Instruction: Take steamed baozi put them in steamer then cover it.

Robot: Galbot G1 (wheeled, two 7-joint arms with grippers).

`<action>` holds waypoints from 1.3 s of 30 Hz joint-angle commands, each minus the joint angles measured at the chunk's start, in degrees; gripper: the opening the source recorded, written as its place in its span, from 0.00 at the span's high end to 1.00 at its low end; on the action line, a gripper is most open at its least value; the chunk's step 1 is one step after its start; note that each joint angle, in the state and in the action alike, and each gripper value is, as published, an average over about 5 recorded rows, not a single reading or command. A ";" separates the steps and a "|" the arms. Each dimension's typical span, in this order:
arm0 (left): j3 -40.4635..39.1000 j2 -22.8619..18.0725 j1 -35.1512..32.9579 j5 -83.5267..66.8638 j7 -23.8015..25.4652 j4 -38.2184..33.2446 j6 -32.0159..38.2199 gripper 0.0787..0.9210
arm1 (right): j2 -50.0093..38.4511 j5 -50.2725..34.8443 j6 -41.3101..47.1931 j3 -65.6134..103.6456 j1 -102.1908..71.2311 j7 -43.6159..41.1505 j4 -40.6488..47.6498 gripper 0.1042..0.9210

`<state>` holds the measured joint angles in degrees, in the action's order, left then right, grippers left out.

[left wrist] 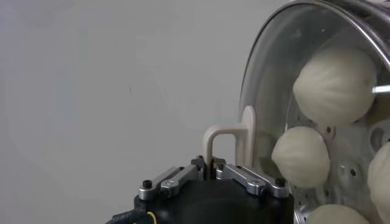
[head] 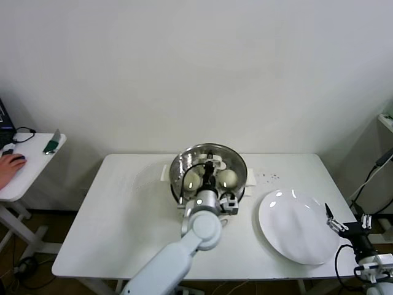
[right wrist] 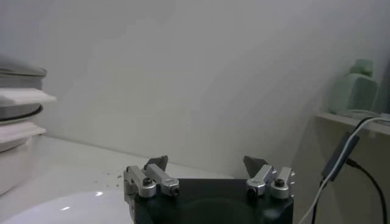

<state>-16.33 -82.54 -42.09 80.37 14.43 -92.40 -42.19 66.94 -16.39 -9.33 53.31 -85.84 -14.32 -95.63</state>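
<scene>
The left gripper (head: 212,165) has its fingers clamped on the cover's handle (left wrist: 230,141), the glass cover (left wrist: 275,73) on the steamer (head: 208,169) over the baozi (left wrist: 335,85). The right gripper (right wrist: 206,164) waits beside the white plate (head: 296,225), fingers apart.

This looks like a robot test room – not a real kitchen. A plain white worktop (head: 123,209) stands against a bare white wall (head: 196,61), with black cables (head: 368,178) hanging at one side. Next to it is a small desk (head: 27,166) where a person's hand (head: 9,167) rests on a computer mouse – like someone working at a computer.
</scene>
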 commanded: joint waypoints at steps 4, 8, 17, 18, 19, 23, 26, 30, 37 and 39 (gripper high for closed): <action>0.32 0.61 -0.72 -1.00 -0.85 0.55 -2.81 0.92 | 0.10 0.19 -0.13 0.00 0.01 -0.42 0.19 0.12; 0.56 0.54 -0.84 -1.20 -1.27 0.72 -2.81 0.92 | 0.12 0.21 -0.19 0.01 0.00 -0.67 0.24 0.12; 0.54 0.41 -1.43 -1.70 -1.69 0.48 -2.81 0.92 | 0.06 0.31 -0.31 0.03 0.07 -1.31 0.37 0.12; 0.58 0.35 -1.51 -1.75 -1.50 0.36 -2.80 0.92 | 0.06 0.32 -0.32 0.02 0.07 -1.39 0.37 0.12; 0.63 0.34 -1.58 -1.79 -1.29 0.16 -2.78 0.92 | 0.05 0.33 -0.32 0.03 0.07 -1.50 0.37 0.12; 0.51 1.16 -1.57 -2.23 -0.40 -1.68 -2.78 0.90 | -0.14 0.34 -0.26 0.13 0.07 -1.84 0.42 0.12; 0.30 2.33 -1.51 -2.98 0.15 -3.94 -2.81 0.83 | -0.27 0.26 0.00 0.20 0.14 -1.87 0.45 0.12; 0.22 4.13 -1.87 -4.11 0.58 -7.37 -2.81 0.68 | -0.33 0.23 1.14 0.11 0.24 -1.43 0.12 0.12; 0.38 8.13 -5.02 -6.84 0.87 -16.14 -2.81 0.45 | -0.47 0.24 3.84 -0.24 0.81 0.11 -0.57 0.12; 0.67 9.18 -6.28 -7.49 0.79 -18.58 -2.81 0.38 | -0.58 0.91 4.86 -0.29 0.94 0.29 -0.95 0.12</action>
<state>-15.97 -77.79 -45.17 75.45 15.11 -100.10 -42.20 66.53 -16.08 -7.36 53.16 -85.33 -15.21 -95.84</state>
